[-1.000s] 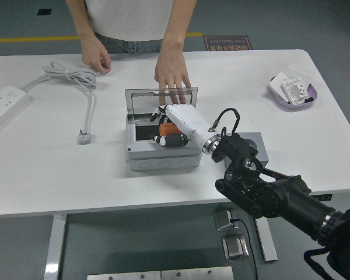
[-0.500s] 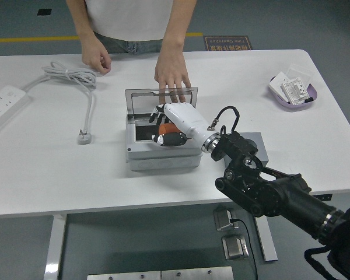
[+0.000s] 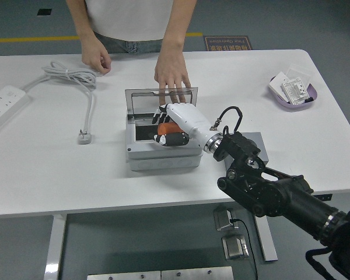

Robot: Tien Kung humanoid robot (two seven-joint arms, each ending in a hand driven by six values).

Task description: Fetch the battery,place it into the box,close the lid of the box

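Bright, even overhead room light falls across the white counter [image 3: 46, 175], which shows soft, short shadows beside the grey box [image 3: 163, 156] and the power cable [image 3: 87, 111]. No harsh glare. Focus is sharp throughout, with mild bending toward the frame's edges.

The robot's right arm [image 3: 280, 195] is built from chunky black segments with rounded joint housings, and a silver ring sits at the wrist where the black ends. Beyond that ring the right hand [image 3: 178, 123] has a smooth white shell over its back and dark fingers [image 3: 162, 139] with pale tips, while a thin black cable [image 3: 227, 114] loops up from the wrist and curves back down to the forearm. The person [image 3: 134, 20] at the far side wears a white top with short sleeves over grey-blue trousers.
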